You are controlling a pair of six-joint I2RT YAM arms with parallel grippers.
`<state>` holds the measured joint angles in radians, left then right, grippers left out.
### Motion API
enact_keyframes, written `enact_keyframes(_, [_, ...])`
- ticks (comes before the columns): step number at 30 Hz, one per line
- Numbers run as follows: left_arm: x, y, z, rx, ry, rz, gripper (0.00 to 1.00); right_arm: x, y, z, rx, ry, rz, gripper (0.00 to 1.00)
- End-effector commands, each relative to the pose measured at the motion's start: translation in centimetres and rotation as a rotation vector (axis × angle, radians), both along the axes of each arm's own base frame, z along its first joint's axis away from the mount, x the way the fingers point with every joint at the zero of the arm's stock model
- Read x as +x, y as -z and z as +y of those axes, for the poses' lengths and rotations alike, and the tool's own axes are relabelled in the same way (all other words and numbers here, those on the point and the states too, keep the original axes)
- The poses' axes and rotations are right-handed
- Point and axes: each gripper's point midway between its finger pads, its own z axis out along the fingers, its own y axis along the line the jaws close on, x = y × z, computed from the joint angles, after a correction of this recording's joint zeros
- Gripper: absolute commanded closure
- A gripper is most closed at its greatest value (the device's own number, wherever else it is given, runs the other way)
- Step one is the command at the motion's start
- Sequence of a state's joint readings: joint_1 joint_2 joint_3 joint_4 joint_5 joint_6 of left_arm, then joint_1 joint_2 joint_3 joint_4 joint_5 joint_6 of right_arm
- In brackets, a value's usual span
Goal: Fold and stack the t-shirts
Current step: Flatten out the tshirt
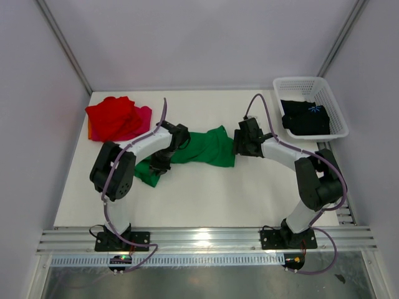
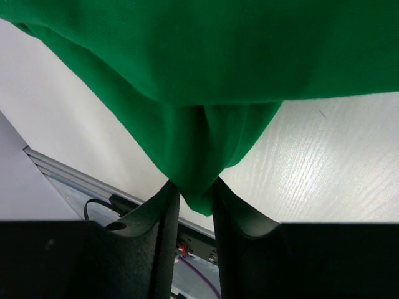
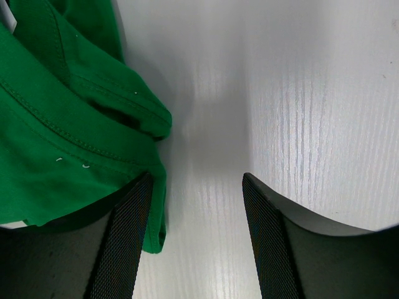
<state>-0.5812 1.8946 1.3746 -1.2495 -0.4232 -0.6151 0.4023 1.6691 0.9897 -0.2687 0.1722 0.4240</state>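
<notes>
The bright green t-shirt (image 1: 202, 148) lies stretched across the middle of the table. My left gripper (image 1: 161, 163) is at its left end, and in the left wrist view (image 2: 194, 187) the jaws pinch a hanging fold of green cloth (image 2: 206, 75). At the shirt's right edge my right gripper (image 1: 239, 144) is open (image 3: 196, 180) over bare table. Its left finger (image 3: 128, 230) rests at the hem of the green shirt (image 3: 56, 143), with nothing between the fingers. The red t-shirt (image 1: 112, 115) lies folded on the magenta-pink one (image 1: 142, 118) at the back left. The black t-shirt (image 1: 305, 117) is in the basket.
The white lattice basket (image 1: 305, 81) stands at the back right corner. Grey walls enclose the table on three sides. A metal rail (image 1: 206, 238) runs along the near edge by the arm bases.
</notes>
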Motion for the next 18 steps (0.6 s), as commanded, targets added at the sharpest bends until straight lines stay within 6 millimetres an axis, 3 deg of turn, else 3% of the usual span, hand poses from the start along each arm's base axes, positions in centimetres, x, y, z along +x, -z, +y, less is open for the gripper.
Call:
enact_keyframes(1, [1.5, -0.6, -0.5, -0.021, 0.013, -0.056, 0.73, 1.4, -1.3, 0.6, 0.009, -0.005, -0.057, 0.36])
enact_keyframes(5, [1.2, -0.3, -0.7, -0.037, 0.009, -0.045, 1.0, 1.3, -1.2, 0.3, 0.001, 0.0, -0.056, 0.36])
enact_keyframes(11, [1.6, -1.8, -0.6, -0.026, 0.009, -0.065, 1.0, 1.1, -1.1, 0.2, -0.007, 0.003, -0.053, 0.36])
enact_keyframes(14, [2.6, -4.4, -0.6, -0.016, 0.009, -0.109, 1.0, 1.3, -1.3, 0.0, -0.018, 0.008, -0.063, 0.36])
enact_keyframes(15, [3.8, -6.1, -0.9, -0.021, 0.01, -0.161, 1.0, 1.6, -1.6, -0.1, -0.021, 0.009, -0.072, 0.36])
enact_keyframes(17, [4.1, -8.4, -0.3, -0.005, -0.004, -0.18, 1.0, 2.0, -2.3, -0.2, -0.036, 0.014, -0.088, 0.36])
enact_keyframes(18, [4.7, -10.4, -0.2, -0.013, -0.013, -0.216, 1.0, 2.0, -2.4, -0.3, -0.04, 0.012, -0.087, 0.36])
